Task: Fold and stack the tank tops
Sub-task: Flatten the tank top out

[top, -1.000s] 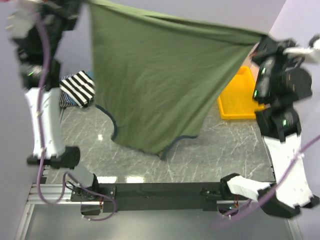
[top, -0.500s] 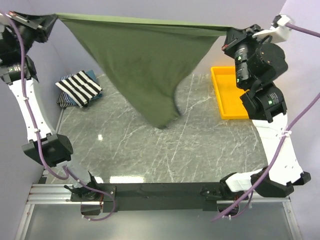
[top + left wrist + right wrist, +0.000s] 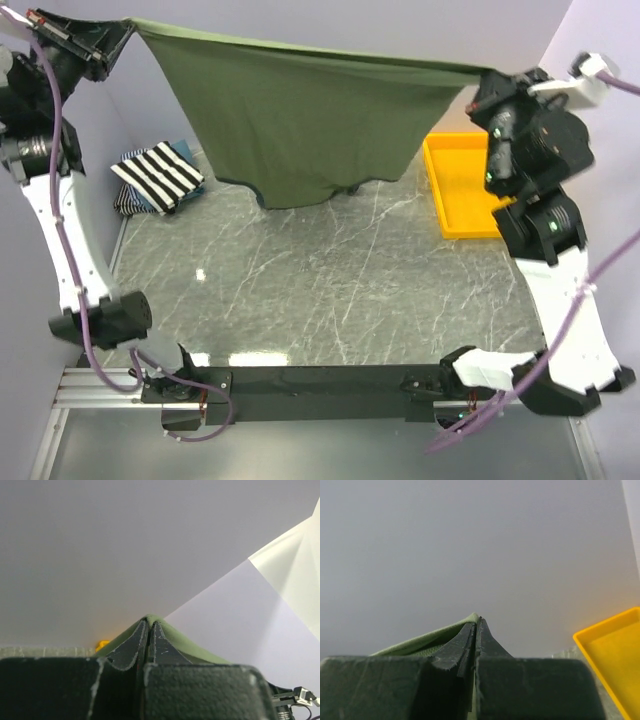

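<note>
left end effector point(image 3: 149, 625): clenched on a corner of the olive-green tank top point(image 3: 300, 120)
right end effector point(image 3: 476, 622): clenched on the opposite corner
olive-green tank top: stretched between them, hanging over the desk point(image 3: 330, 300)
striped tank top point(image 3: 160, 175): far left, atop bluish tank top point(image 3: 183, 150)

Grey marble-veined table point(image 3: 330, 290). At ten o'clock, by the far left corner, black-and-white striped tank top point(image 3: 158, 175) lying over a bluish one point(image 3: 181, 151). At two o'clock, near the right edge, yellow tray point(image 3: 460, 190) flat on the surface
</note>
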Robot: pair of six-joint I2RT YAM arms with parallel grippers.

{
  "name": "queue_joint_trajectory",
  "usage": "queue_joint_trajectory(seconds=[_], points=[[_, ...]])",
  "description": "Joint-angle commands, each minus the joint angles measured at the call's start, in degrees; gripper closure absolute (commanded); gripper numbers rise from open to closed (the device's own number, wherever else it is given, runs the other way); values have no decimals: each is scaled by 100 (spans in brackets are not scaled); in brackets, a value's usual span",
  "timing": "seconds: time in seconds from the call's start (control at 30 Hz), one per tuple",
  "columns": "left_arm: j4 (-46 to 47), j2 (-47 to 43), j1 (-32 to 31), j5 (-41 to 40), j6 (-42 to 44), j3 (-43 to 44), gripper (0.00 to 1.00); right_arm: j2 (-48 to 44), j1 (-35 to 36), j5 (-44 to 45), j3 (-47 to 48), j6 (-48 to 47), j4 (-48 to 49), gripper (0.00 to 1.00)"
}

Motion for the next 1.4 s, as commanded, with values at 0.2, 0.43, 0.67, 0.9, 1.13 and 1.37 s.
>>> queue_joint_trajectory(seconds=[0.2, 0.43, 0.67, 0.9, 1.13, 1.37], points=[[-135, -1864, 71, -688, 676, -584, 99, -1546, -42, 121, -759, 79, 269, 100], [84, -1664, 71, -759, 315, -541, 99, -1249, -42, -29, -144, -132, 137, 100], [611, -874, 62, -943, -9, -111, 99, -30, -60, -28, 777, -667, 620, 100], [1121, 688, -297, -1084, -72, 564, 99, 1482, -498, -651, 1797, -449, 841, 100], [823, 2616, -1141, -1181, 86, 2290, 99, 3533, -1684, -1443, 4146, 894, 154, 100], [1639, 1659, -90, -1340, -374, 428, 99, 2858, -545, -1918, 2891, 195, 550, 100]])
